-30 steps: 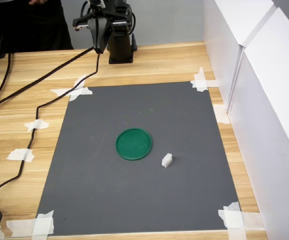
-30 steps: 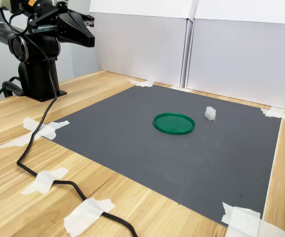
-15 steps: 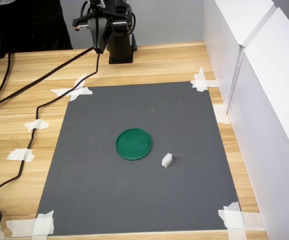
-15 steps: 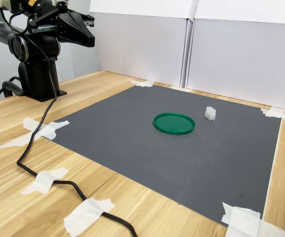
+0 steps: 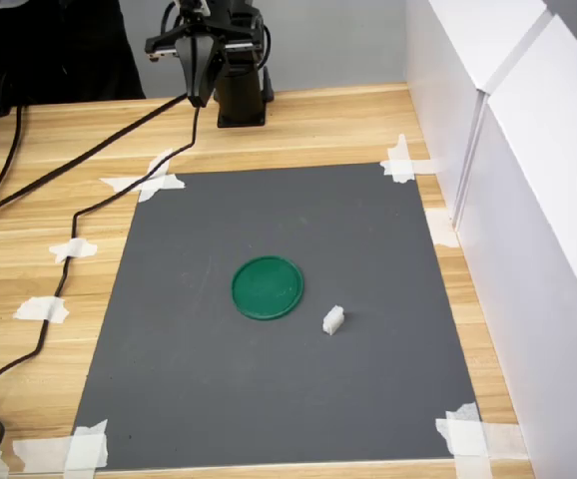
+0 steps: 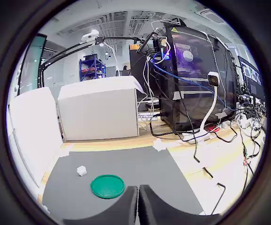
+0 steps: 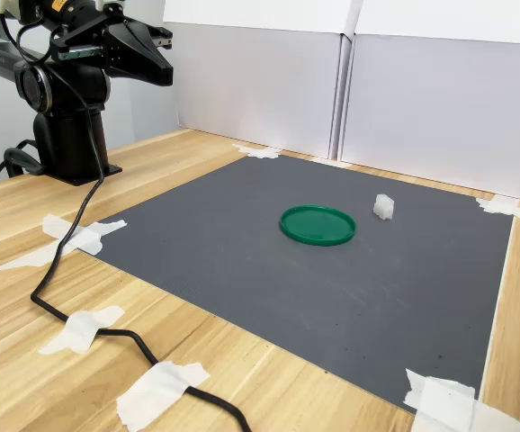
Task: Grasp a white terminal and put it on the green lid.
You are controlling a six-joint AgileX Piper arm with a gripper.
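The white terminal point(image 5: 333, 319) point(image 7: 383, 207) point(image 6: 81, 170) lies on the dark grey mat point(image 5: 269, 399), a short gap from the green lid point(image 5: 268, 287) point(image 7: 318, 224) point(image 6: 107, 186). The round lid rests flat near the mat's middle with nothing on it. My gripper point(image 5: 200, 96) point(image 7: 165, 76) point(image 6: 138, 204) hangs high above the wooden table by the arm's base, far from both things. Its two black fingers press together, holding nothing.
White panels point(image 5: 508, 120) wall off the first exterior view's right side. A black cable point(image 5: 79, 210) runs over the wood on the first exterior view's left, held by tape pieces point(image 5: 149, 183). The arm's base point(image 5: 241, 95) stands beyond the mat's far edge.
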